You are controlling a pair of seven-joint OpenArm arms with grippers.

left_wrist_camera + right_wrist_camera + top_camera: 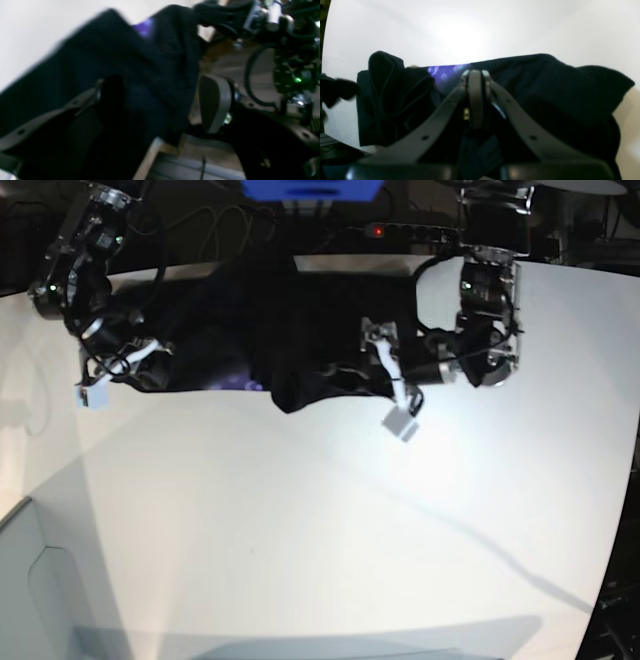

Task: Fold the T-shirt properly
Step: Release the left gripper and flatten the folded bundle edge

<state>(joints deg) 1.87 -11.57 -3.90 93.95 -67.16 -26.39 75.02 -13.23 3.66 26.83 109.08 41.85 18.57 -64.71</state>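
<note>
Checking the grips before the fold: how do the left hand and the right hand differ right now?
The right hand has its fingers pressed together, empty above the black T-shirt. In its wrist view, the left hand has its fingers apart, with T-shirt cloth beyond them. In the base view, the right hand sits at the shirt's left end and the left hand near its right end. Both are raised over the white table, at the shirt.

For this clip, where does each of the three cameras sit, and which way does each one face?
Base: high in front, looking down on the white table; both arms at the black T-shirt along the far edge.
Left wrist: on the left arm, looking along the left gripper, jaws apart above cloth; blurred.
Right wrist: on the right arm, raised over the table, right gripper shut and empty.
Shared: T-shirt with a purple patch in all three.
</note>
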